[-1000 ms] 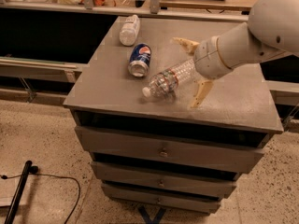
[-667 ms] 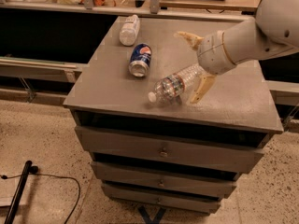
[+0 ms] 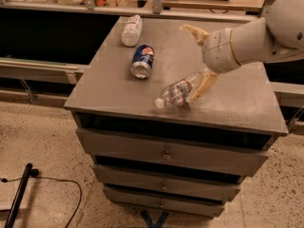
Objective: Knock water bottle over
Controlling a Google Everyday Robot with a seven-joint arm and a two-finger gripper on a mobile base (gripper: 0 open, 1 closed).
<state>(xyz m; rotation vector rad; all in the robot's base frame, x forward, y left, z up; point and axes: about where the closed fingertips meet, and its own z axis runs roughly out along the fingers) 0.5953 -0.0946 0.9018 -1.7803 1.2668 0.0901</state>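
Note:
The water bottle (image 3: 176, 93) lies on its side on the grey cabinet top (image 3: 114, 75), white cap pointing to the front left, label band near the cap end. My gripper (image 3: 199, 61) hangs just right of the bottle and above it. Its two tan fingers are spread wide: one finger (image 3: 204, 84) reaches down beside the bottle's base end, the other finger (image 3: 194, 32) points up and away. Nothing is held.
A blue Pepsi can (image 3: 142, 61) lies on its side left of the bottle. A shorter clear bottle (image 3: 131, 30) lies at the back left corner. The cabinet has several drawers (image 3: 166, 153) below. A black cable (image 3: 42, 184) lies on the floor at left.
The gripper has moved a little to the right and up. The lying bottle has rolled slightly toward the right front.

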